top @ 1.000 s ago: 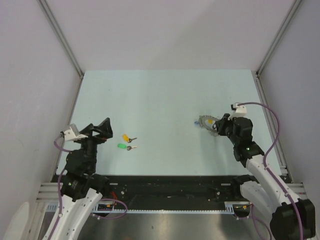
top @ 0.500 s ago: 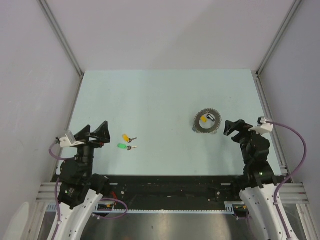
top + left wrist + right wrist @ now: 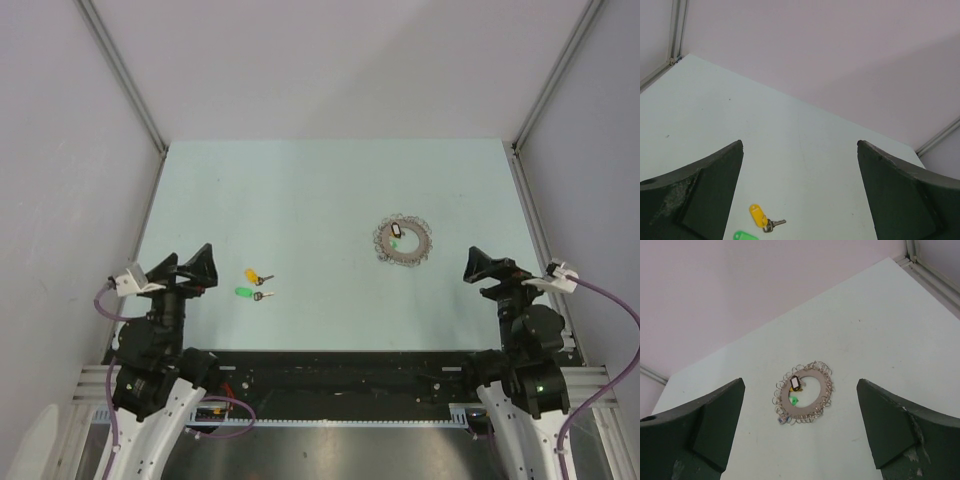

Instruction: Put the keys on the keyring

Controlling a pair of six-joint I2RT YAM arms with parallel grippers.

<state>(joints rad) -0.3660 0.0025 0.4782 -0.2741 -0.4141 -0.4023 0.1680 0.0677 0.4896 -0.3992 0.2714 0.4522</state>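
The keyring point(image 3: 420, 246) is a flat grey ring edged with small wire loops, lying right of centre on the table. A white tag in a dark frame point(image 3: 795, 383), a green key head point(image 3: 793, 400) and a small blue piece point(image 3: 783, 420) sit at the keyring point(image 3: 824, 390). Two loose keys lie on the left: a yellow-headed one point(image 3: 256, 276) point(image 3: 760, 216) and a green-headed one point(image 3: 246, 292) point(image 3: 745, 236). My left gripper point(image 3: 187, 266) point(image 3: 800, 146) is open, left of these keys. Open and empty too, my right gripper point(image 3: 492, 268) point(image 3: 800, 382) hangs back right of the keyring.
The pale table point(image 3: 320, 190) is bounded by grey walls with aluminium posts point(image 3: 120, 70) at the corners. A dark rail point(image 3: 340, 365) runs along the near edge between the arm bases.
My right gripper has opened, let go of the keyring and drawn back toward the near right edge. The keyring now lies a little farther left. The left arm pulled back slightly.
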